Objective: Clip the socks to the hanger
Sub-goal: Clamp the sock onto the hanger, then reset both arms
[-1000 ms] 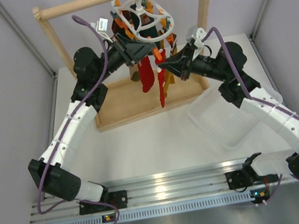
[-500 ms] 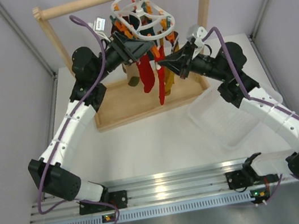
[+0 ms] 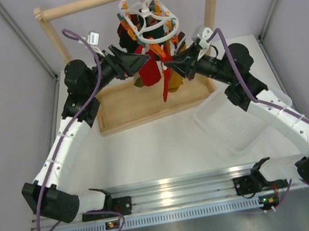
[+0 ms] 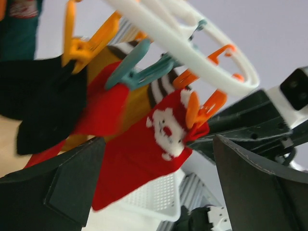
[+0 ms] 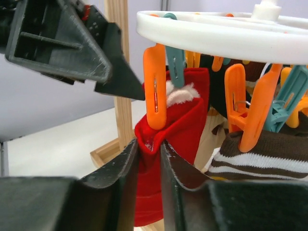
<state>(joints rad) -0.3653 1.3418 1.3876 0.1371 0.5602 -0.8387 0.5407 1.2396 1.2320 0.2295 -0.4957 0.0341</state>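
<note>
The right gripper (image 5: pixel 150 148) has its fingers nearly together on a fold of the red sock (image 5: pixel 190 110), starting to let go of the cloth right at the cuff. Directly at 12 o'clock from those fingertips, touching the same fold, an orange clip (image 5: pixel 155 86) bites the cuff and hangs from the rim of the white ring hanger (image 5: pixel 216 31). So the sock appears already clipped. Its long axis drops from the clip at 12 toward 6 o'clock, passing between the right fingers. Just beside it, at 3 o'clock, a brown striped sock (image 5: pixel 260 159) hangs from another orange clip. The left gripper (image 4: pixel 158 144) stands wide apart and holds nothing. In its own wrist view the red sock, with its white patch, lies ahead in the gap between the fingers but touches neither. The right arm is the nearer one and the only one in contact. By my reading, the coming move depends on the right fingers letting go fully and drawing away toward 6 o'clock, along the sock's length, so the cuff is not tugged out of the clip.
</note>
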